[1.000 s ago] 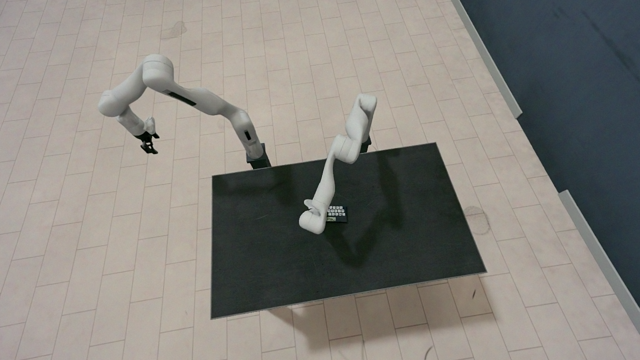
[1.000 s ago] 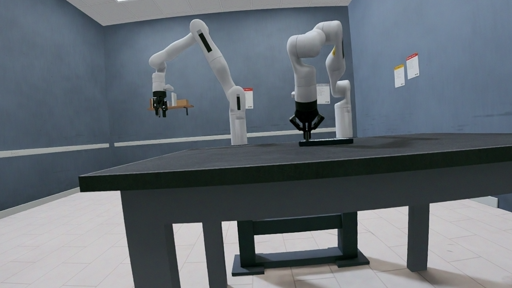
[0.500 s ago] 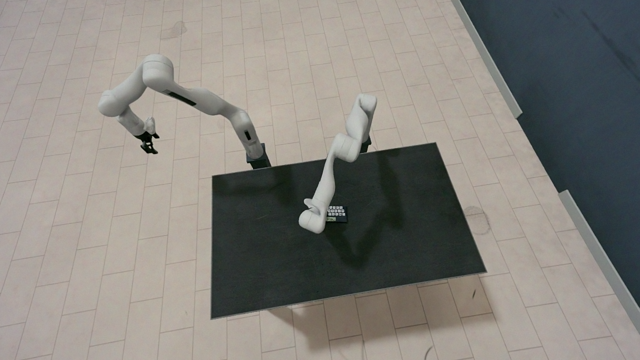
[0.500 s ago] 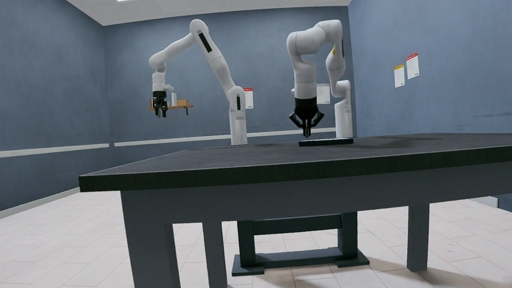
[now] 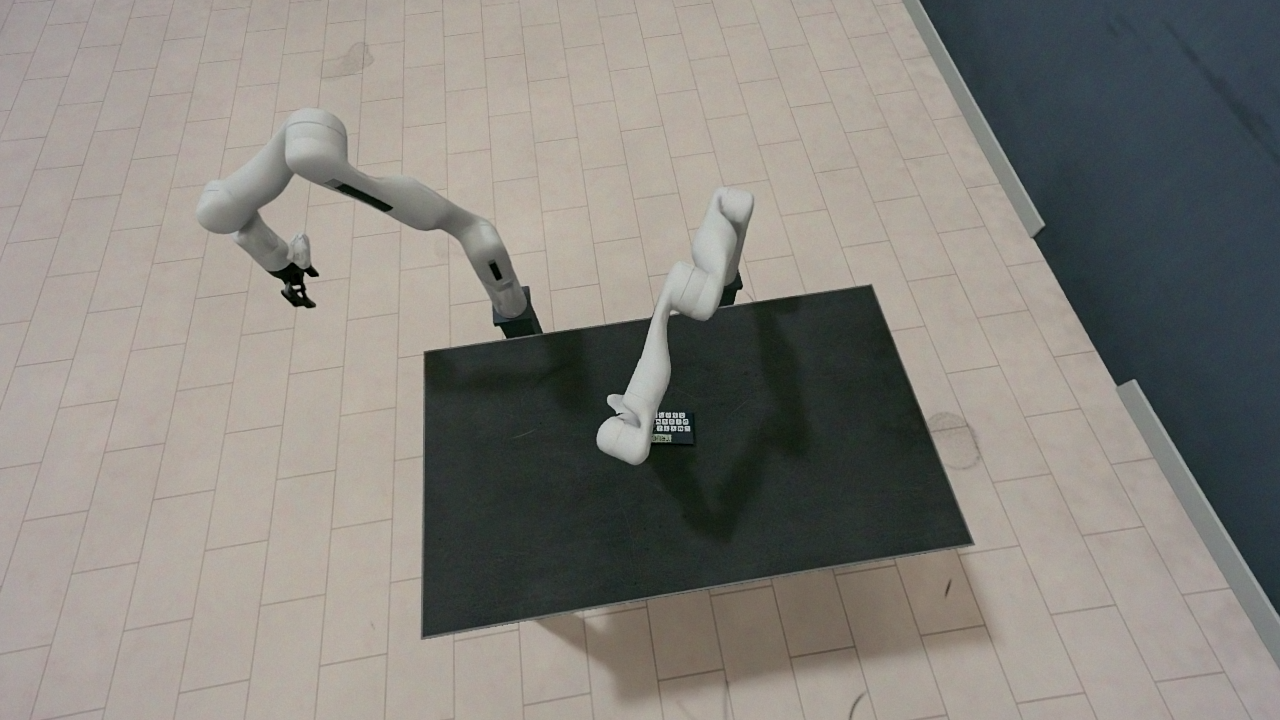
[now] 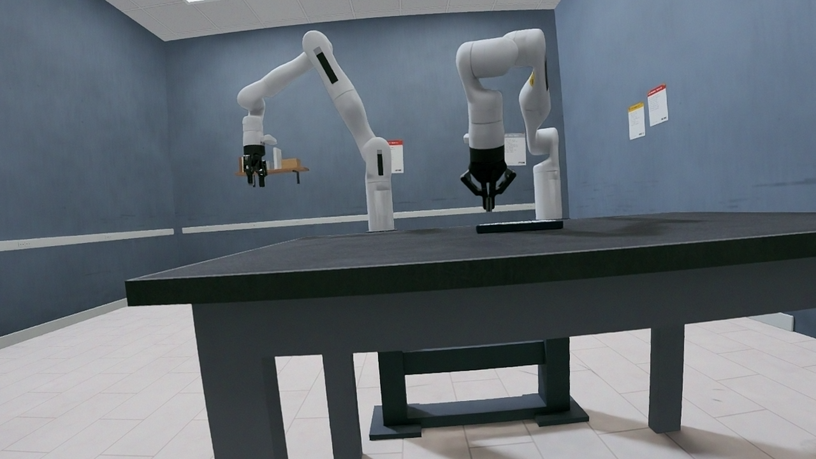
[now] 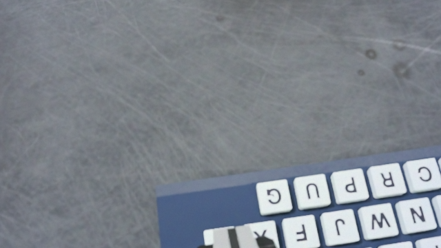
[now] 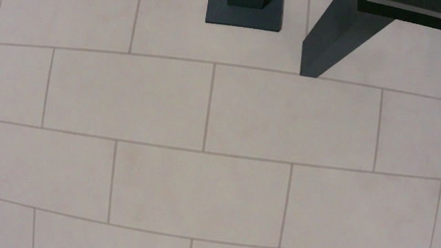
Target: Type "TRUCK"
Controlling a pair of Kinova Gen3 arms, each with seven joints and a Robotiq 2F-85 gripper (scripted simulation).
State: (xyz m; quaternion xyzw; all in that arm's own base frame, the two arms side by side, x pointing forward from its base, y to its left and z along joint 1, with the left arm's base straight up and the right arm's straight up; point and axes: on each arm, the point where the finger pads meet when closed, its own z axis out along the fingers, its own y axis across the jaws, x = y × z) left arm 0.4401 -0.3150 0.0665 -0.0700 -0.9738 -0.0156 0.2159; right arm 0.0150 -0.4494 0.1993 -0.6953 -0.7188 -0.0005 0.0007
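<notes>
Keyboard (image 5: 686,440) (image 6: 519,227) (image 7: 193,213): on the bench (image 5: 537,537) (image 6: 342,279) (image 7: 103,103) (image 8: 396,14), inward of the arm-side long edge, well apart from all 4 corners.
Left gripper (image 6: 488,207) (image 7: 233,238): fingers pressed together, nothing between; tips just above the keyboard. Descending too fast could break it.
X key (image 7: 270,231): partly hidden by the tips; a drop without realigning could add 1 wrong letter.
U key (image 7: 312,191), R key (image 7: 386,180), C key (image 7: 424,174): tight neighbours; slight sideways error could press 2 at once.
T, K: unread in the left wrist view; guessing invites a miss.
Right gripper (image 5: 309,288) (image 6: 255,183): spread, beyond the bench's short edge; little threat there.

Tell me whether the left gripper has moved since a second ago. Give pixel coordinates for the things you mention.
Yes, up: in the exterior view, the left gripper (image 6: 489,209) (image 7: 233,237) reached down to the keyboard (image 5: 684,429) (image 6: 519,227) (image 7: 306,211); now it hangs above.
</notes>
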